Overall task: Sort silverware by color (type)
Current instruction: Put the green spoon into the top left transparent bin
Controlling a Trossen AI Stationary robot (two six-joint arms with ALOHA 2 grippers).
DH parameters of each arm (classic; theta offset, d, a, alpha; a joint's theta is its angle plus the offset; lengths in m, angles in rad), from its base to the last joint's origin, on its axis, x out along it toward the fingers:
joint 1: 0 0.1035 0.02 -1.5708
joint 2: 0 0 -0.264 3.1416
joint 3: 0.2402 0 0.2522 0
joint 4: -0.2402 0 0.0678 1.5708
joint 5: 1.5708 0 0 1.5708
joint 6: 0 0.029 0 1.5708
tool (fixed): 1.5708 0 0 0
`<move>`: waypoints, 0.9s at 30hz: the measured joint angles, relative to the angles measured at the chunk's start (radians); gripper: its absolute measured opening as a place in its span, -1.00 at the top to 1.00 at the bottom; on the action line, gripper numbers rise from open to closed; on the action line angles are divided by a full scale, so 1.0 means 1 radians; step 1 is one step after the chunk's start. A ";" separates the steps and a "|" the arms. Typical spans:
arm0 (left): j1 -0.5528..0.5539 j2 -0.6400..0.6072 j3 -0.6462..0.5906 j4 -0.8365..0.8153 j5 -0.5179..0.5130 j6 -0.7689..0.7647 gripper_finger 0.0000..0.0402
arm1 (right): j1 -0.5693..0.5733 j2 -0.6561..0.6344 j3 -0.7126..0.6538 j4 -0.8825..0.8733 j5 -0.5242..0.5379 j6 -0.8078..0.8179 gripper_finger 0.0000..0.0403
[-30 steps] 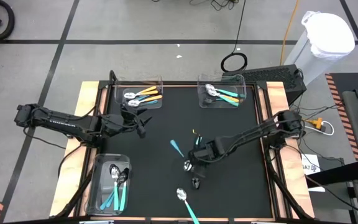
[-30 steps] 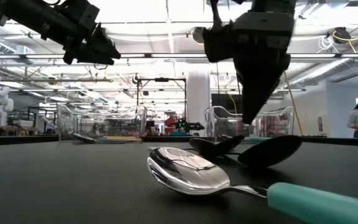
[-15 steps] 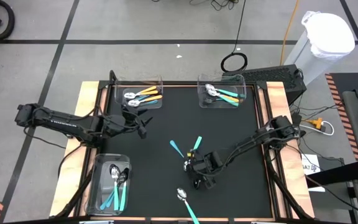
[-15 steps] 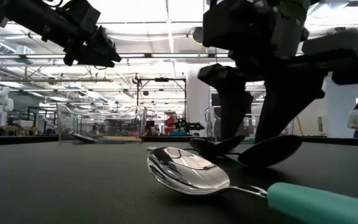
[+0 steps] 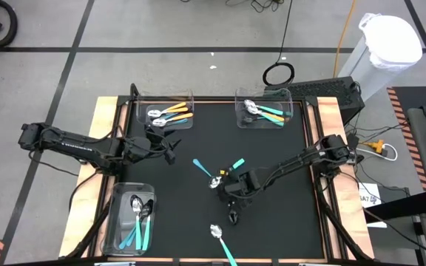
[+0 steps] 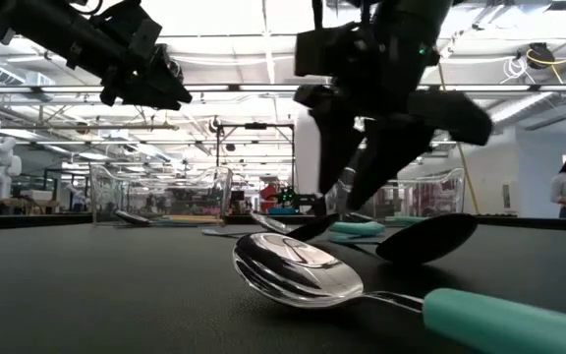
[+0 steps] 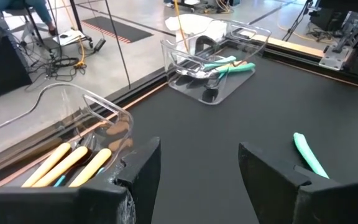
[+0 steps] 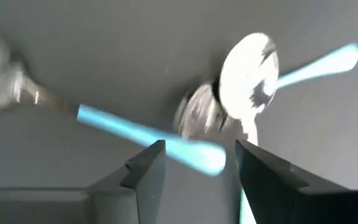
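Overhead, bright lights above black table.

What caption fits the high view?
Right gripper open over loose spoons mid-table; left gripper open, waiting near the orange-spoon bin.

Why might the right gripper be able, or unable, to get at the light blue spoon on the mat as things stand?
Probably able. The right gripper stands open directly over the light blue spoon, whose handle lies bare on the mat. Two other spoons lie by its handle end, but the bowl side looks free.
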State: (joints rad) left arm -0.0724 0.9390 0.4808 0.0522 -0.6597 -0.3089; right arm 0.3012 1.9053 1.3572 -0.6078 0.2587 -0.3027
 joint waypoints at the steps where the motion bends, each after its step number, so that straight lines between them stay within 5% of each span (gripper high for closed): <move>1: 0.000 0.000 0.000 0.000 -0.002 0.000 -0.05 | -0.001 0.000 0.010 -0.042 0.006 0.002 0.10; 13: 0.000 0.000 0.000 0.010 -0.038 -0.001 -0.05 | -0.121 0.001 -0.011 -0.037 -0.002 0.051 0.17; 19: 0.000 0.000 0.000 0.007 -0.033 -0.003 -0.05 | -0.209 0.008 -0.011 -0.002 -0.172 0.012 0.18; 27: 0.000 0.003 0.000 -0.059 -0.030 -0.027 -0.05 | -0.262 0.008 -0.071 0.001 -0.259 -0.056 0.27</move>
State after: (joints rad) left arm -0.0727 0.9421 0.4808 -0.0066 -0.6895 -0.3355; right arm 0.0396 1.9129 1.2860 -0.6063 -0.0008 -0.3585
